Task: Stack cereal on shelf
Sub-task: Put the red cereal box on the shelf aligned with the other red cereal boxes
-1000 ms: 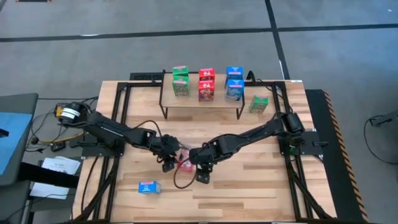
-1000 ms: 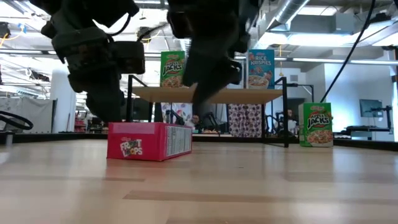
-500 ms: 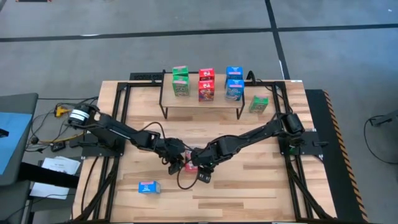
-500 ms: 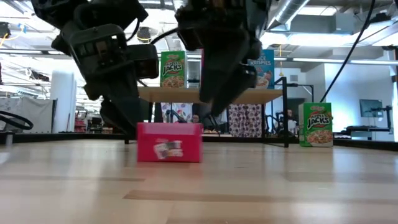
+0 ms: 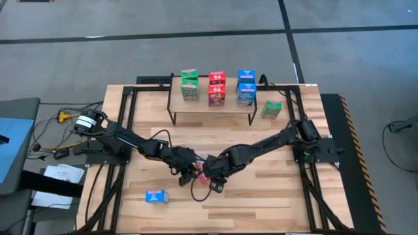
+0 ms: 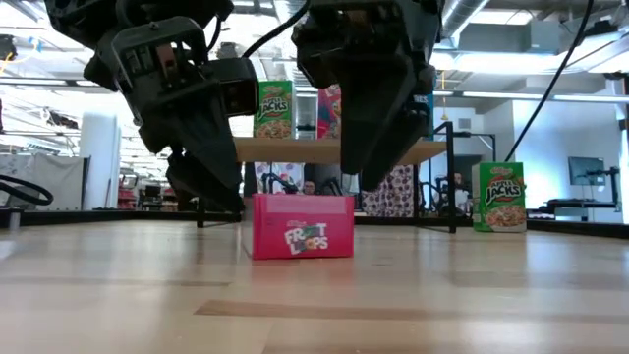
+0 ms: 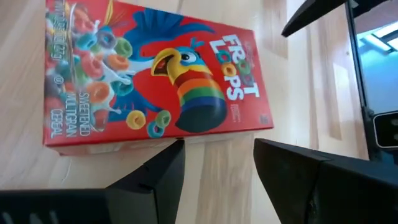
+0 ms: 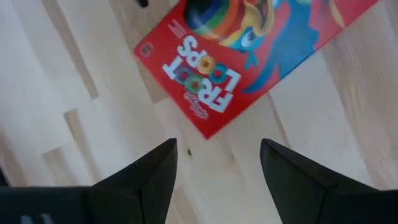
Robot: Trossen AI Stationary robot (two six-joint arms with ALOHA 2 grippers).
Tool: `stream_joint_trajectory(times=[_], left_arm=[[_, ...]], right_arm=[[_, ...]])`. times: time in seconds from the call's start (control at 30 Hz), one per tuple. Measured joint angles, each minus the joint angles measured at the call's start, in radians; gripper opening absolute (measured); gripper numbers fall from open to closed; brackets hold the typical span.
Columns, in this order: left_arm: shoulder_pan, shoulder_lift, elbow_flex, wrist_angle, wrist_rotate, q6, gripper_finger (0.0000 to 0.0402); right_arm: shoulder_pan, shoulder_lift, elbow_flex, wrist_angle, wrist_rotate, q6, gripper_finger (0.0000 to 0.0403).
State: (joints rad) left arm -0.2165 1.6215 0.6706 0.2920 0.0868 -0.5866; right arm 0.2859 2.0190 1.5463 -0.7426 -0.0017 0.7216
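Red Froot Loops box (image 5: 202,172) lies flat, printed front up, on the slatted tabletop (image 5: 261,202) near the middle, well in front of the shelf (image 5: 210,108).

Left gripper (image 5: 190,171) sits at the box's left side; right gripper (image 5: 212,181) at its right and near side. Both arms reach inward to meet over the box. In the low view the left gripper (image 6: 211,192) and right gripper (image 6: 369,162) hang just above the box (image 6: 302,226), one to each side.

Left wrist view: fingers (image 7: 155,177) spread, box (image 7: 149,84) just beyond the tips, nothing between them. Right wrist view: fingers (image 8: 149,177) likewise spread, box corner (image 8: 249,56) ahead of the gap, not pinched.

On the shelf: two green boxes (image 5: 189,85) at left, two red boxes (image 5: 217,89) in the middle, two blue boxes (image 5: 246,87) at right, each pair one behind the other. A third green box (image 5: 272,109) stands upright on the tabletop just right of the shelf. A blue box (image 5: 155,196) lies flat near the front left, well apart from the grippers.

A black cable (image 5: 196,190) loops from the right arm, above the tabletop.
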Motion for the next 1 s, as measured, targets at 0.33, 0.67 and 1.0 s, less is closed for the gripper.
stream_joint_trajectory(times=[0.33,0.67,1.0], left_arm=[[0.000,0.000,0.052,0.002,0.033,0.028,0.0179],[0.000,-0.001,0.121,-0.204,-0.089,0.131,0.0179],[0.002,-0.006,0.122,-0.221,-0.137,0.160,0.0179]], right_arm=[[0.037,0.000,0.000,0.019,0.030,-0.209,0.0255],[0.061,0.000,0.000,0.012,0.167,-0.403,0.0255],[0.074,0.000,-0.001,-0.006,0.178,-0.400,0.0255]])
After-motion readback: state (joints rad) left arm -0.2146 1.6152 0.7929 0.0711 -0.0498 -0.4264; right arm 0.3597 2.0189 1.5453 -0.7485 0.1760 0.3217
